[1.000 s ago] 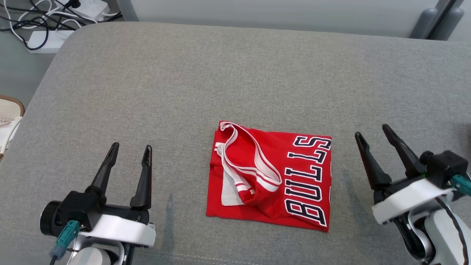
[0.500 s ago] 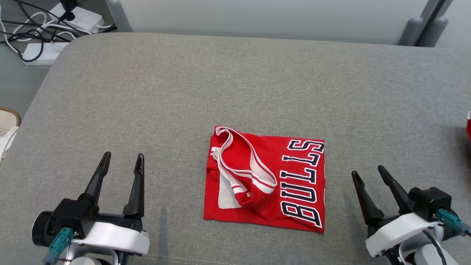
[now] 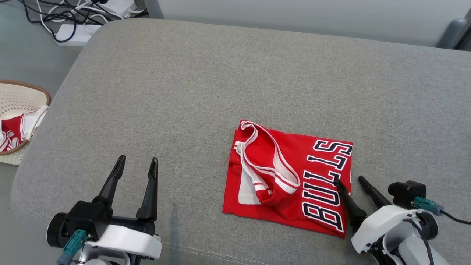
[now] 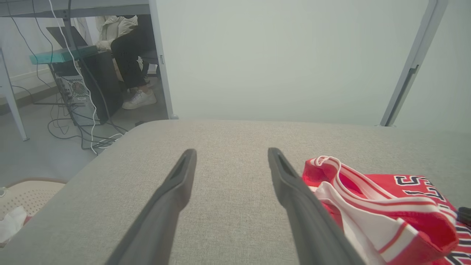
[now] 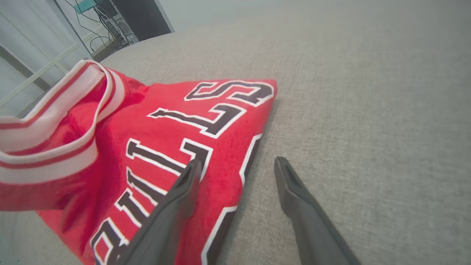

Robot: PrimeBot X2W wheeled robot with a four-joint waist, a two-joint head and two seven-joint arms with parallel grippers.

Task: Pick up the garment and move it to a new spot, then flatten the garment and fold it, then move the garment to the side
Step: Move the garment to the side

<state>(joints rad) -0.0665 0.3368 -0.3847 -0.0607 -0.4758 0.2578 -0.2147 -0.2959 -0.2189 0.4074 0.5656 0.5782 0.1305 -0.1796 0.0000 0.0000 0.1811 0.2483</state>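
Note:
The garment [image 3: 287, 176] is a red jersey with white trim and dark BULLS lettering, folded into a rough square on the grey padded surface [image 3: 220, 73]. My right gripper [image 3: 349, 181] is open at the garment's right edge. In the right wrist view that gripper [image 5: 238, 162] has its left finger over the lettered edge of the garment [image 5: 165, 121] and its right finger over bare fabric. My left gripper [image 3: 138, 160] stands open and empty, well to the left of the garment. In the left wrist view the left gripper [image 4: 232, 151] points across the surface, with the garment [image 4: 368, 195] to its right.
A pale basket [image 3: 22, 92] holding red-and-white cloth [image 3: 11, 132] sits on the floor past the surface's left edge. Cables and power strips [image 3: 73, 33] lie at the far left corner. A seated person's legs [image 4: 128, 55] and a computer tower [image 4: 92, 84] are beyond.
The head camera has shifted, so the whole picture has slid. My right gripper has come down and left, from clear of the garment to its right edge. The left gripper has hardly moved.

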